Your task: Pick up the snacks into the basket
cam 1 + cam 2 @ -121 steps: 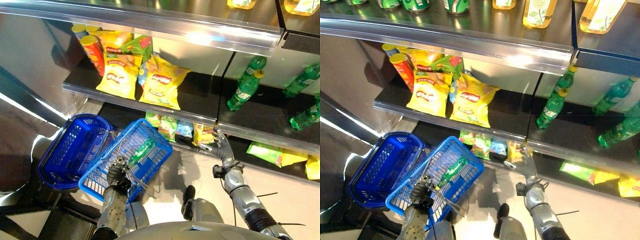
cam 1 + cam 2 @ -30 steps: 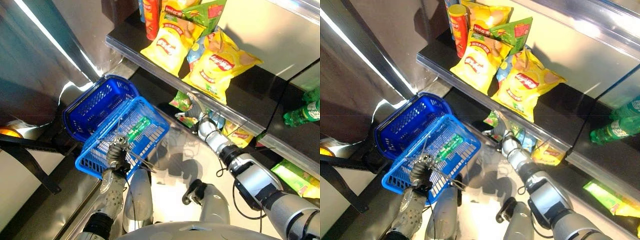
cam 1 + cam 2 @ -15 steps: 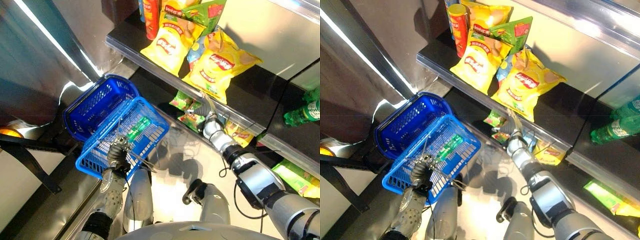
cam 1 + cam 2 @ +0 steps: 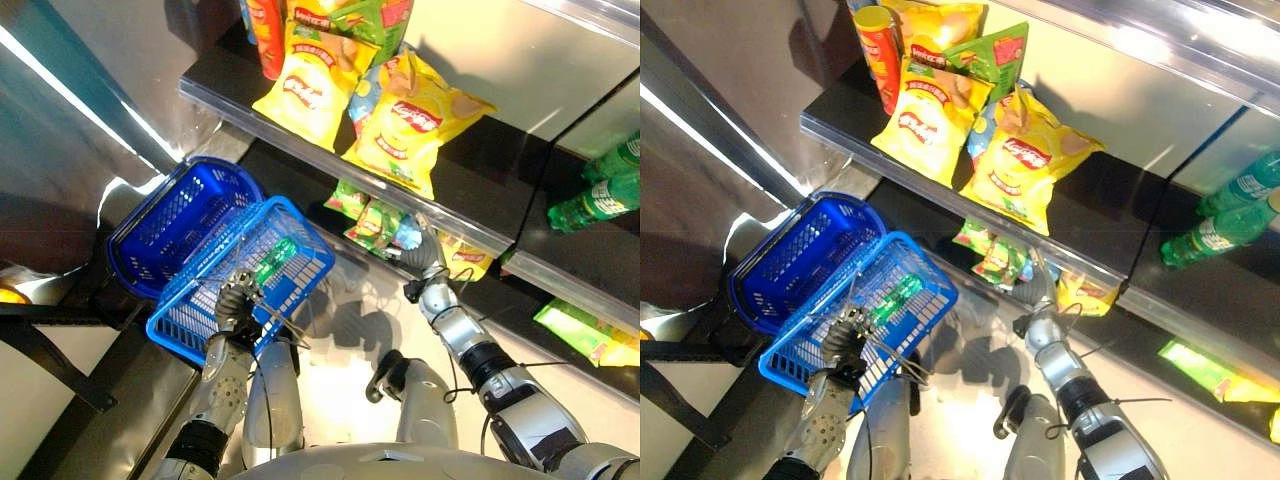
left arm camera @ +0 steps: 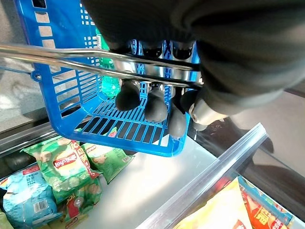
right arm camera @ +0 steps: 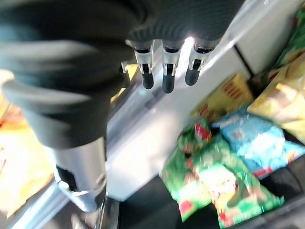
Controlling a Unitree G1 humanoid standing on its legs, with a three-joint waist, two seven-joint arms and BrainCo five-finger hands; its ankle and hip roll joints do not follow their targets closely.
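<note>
One blue basket (image 4: pixel 292 262), wire handle (image 5: pixel 71 59) clenched in left robot hand (image 4: pixel 236 303). Right robot hand (image 4: pixel 430 262), fingers released, beside green snack bags (image 4: pixel 368 222) on lower shelf (image 4: pixel 300 170).

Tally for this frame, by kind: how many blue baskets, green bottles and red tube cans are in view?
Blue baskets: 2
Green bottles: 3, two on the shelf at and, one in the held basket at
Red tube can: 1
Total: 6
</note>
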